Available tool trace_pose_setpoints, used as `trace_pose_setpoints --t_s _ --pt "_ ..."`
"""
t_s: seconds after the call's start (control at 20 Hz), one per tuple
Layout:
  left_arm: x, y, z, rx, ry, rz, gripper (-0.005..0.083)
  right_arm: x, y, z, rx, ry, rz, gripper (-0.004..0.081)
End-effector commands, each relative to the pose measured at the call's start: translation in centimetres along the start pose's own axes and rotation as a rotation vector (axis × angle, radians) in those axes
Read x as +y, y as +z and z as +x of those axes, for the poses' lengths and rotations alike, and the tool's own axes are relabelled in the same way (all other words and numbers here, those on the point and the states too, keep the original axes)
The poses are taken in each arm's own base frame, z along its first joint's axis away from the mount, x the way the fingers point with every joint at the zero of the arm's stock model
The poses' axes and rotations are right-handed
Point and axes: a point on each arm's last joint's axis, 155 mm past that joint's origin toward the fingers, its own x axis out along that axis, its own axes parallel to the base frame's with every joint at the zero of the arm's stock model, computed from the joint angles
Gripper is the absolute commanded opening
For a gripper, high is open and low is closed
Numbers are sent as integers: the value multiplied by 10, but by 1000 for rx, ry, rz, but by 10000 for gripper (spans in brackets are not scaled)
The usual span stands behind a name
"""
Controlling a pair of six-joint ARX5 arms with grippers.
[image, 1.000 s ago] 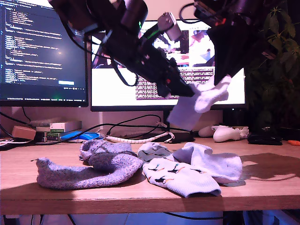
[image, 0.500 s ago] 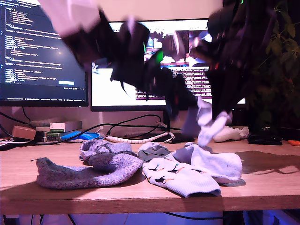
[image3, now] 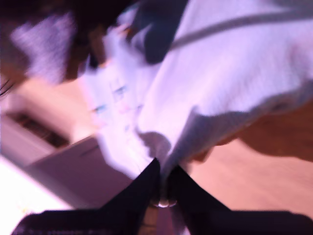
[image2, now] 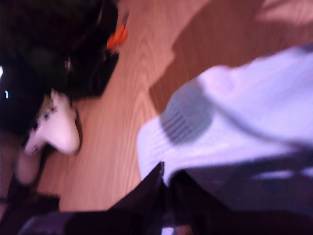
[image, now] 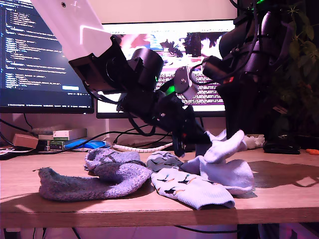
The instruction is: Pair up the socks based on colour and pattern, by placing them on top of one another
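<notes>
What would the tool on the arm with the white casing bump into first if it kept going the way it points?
Probably the plain pale sock lying on the table, right under the raised sock; depth is uncertain.

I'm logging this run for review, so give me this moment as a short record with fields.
held sock: plain pale sock, pinched by both grippers, hanging just over its match
first gripper: shut on the sock's edge
second gripper: shut on the sock's edge
target: second plain pale sock, flat on the desk
purple socks: heaped toward the exterior view's left
bird-print socks: front centre, not stacked
controller: behind, untouched
</notes>
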Motion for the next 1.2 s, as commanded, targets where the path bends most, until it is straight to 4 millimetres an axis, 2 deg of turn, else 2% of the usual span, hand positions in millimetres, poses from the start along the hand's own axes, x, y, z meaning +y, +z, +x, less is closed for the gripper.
trace_pose_setpoints --t_s 0.0,0.15,0.3,0.4,0.6,0.7,0.95,1.0,1.15 --pt "5 -9 -2 33 26 6 117 3 -9 6 39 31 -1 -13" --pt "21 -18 -11 89 65 -2 222 3 -5 6 20 35 -8 -13" --pt "27 -33 -22 166 68 -25 221 3 -2 6 11 34 -12 -13" --pt "39 -38 -34 205 92 -36 220 3 -2 7 10 34 -11 -13" --pt "51 -29 -54 197 90 -81 218 4 -2 9 18 35 -8 -13" --pt "47 -32 -55 210 80 -101 218 6 -6 13 40 36 -8 -13" --pt "23 -46 -58 273 5 -232 216 20 -22 21 121 84 -4 -7" --pt "20 -47 -58 281 -4 -251 216 21 -24 21 130 83 -4 38" --pt "17 -45 -65 295 -21 -274 216 22 -34 17 166 88 -5 321"
